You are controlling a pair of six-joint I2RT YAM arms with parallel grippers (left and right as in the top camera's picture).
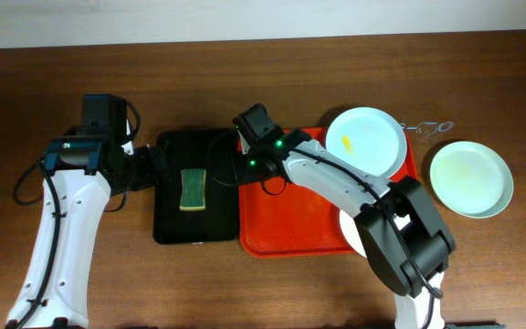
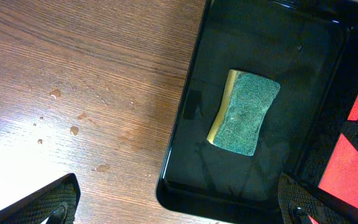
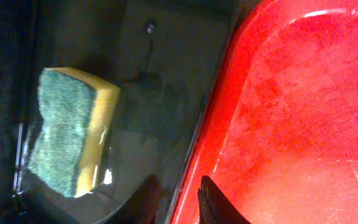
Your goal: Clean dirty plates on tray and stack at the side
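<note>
- Straddling the left rim of the tray (image 3: 272, 93), the right claw (image 3: 180, 202) puts one finger down in the black tray (image 3: 166, 74) and the other inside the red one. The fingers stand close together, but I cannot tell whether they actually pinch the rim or merely flank it.
- That spot reads to me as a hold on the tray itself, to steady or shift it, since nothing there needs wiping.
- The left claw (image 2: 179, 208) is spread fully and carries nothing. It hangs over the black tray's edge with the sponge (image 2: 244, 112) lying just ahead, green scouring side up. I judge it well placed to drop onto the sponge.
- The smeared plate (image 1: 365, 142) sits in the tray's back right corner with a yellow streak on its face.
- The hidden plate (image 1: 347, 228) shows only as a white sliver under the right arm, at the tray's front right.
- The side plate (image 1: 470, 178), pale mint, lies off the tray on the worktop (image 1: 80, 55) to the right, probably the start of the stack.
- Droplets (image 2: 73, 130) dot the worktop beside the black tray, so the sponge is likely kept wet there.
- With two plates on the tray and neither being wiped, I would call the job early.
</note>
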